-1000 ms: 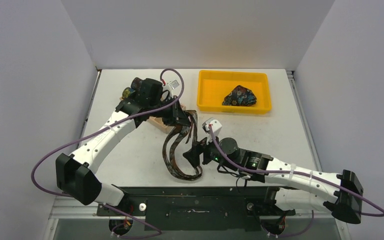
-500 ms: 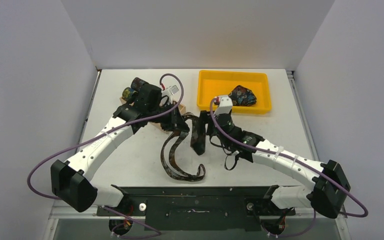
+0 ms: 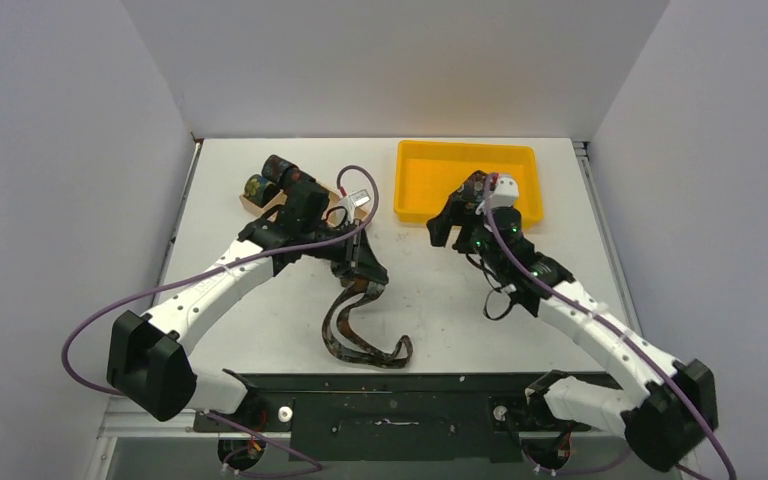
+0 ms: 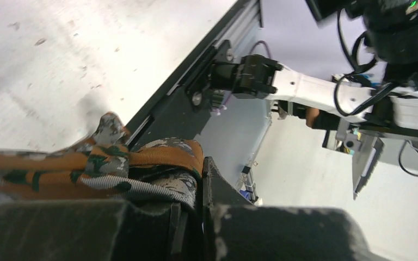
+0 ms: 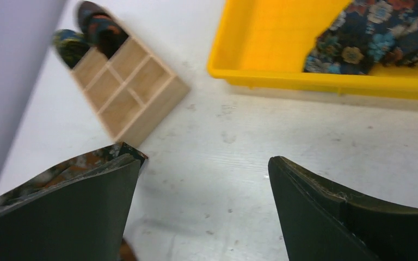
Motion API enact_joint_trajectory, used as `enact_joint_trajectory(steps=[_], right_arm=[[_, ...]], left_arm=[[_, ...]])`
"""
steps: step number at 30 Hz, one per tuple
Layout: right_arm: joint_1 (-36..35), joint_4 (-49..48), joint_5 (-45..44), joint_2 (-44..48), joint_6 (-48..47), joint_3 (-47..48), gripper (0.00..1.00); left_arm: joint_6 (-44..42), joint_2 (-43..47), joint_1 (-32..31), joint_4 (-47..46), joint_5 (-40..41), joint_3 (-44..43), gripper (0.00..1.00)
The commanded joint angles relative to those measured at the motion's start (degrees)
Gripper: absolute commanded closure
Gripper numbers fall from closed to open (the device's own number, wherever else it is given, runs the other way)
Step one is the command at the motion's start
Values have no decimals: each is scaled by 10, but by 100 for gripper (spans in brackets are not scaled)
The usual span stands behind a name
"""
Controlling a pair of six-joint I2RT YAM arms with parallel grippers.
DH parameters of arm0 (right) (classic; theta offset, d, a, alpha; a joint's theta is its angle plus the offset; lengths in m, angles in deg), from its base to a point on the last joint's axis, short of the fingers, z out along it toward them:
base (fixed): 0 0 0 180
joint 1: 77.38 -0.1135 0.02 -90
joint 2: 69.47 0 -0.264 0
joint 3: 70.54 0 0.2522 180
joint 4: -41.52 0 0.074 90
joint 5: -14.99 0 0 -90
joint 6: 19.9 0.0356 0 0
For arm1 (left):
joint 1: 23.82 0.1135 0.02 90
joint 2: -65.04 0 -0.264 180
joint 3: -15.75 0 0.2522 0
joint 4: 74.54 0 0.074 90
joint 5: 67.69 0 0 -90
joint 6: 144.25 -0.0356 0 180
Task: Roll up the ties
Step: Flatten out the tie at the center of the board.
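Right claw (image 5: 201,168) has swung far toward the yellow plastic tray (image 3: 412,205), released; left claw (image 4: 198,182) clenches the brown-rust patterned fabric necktie (image 4: 114,163).

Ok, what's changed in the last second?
Right claw let go of the brown tie, opened and swung away toward the yellow tray. The freed strand dropped to the table. Left claw stays shut on the tie; tray and wooden box unmoved.

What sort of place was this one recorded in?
Probably a lab robot cell: white table boxed in by plain grey walls, black mounting rail at its near edge, plus a yellow tray and wooden compartment box as props.
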Motion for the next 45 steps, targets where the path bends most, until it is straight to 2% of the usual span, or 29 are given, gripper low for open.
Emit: enact_joint_trajectory(steps=[1,4,9,11,14,18,22,24,32,38,45], right_arm=[[-2,-62,156,132,20,-46,6],[-2,-117,222,216,70,-108,0],[-1,-259,274,306,222,-201,10],[-1,-322,284,307,275,-211,10],[0,-396,295,289,360,-222,10],[0,-440,304,257,449,-223,10],[0,-434,306,249,470,-216,10],[1,-431,309,251,469,-211,10],[1,-443,378,230,457,-176,10],[-3,-424,453,174,440,-138,7],[-37,-426,468,120,439,-123,2]], left_arm=[[44,14,3,-144,-87,-8,100],[100,14,3,-244,-106,4,100],[245,21,-5,-546,-96,48,100],[237,30,-14,-638,-65,50,100],[148,48,-33,-712,-38,46,100],[-33,87,-78,-705,-29,69,100],[-187,124,-122,-687,-42,113,100],[-229,137,-136,-682,-42,132,100],[-310,170,-152,-649,-42,178,100],[-320,170,-154,-643,-57,192,100],[-334,166,-170,-647,-72,198,100]])
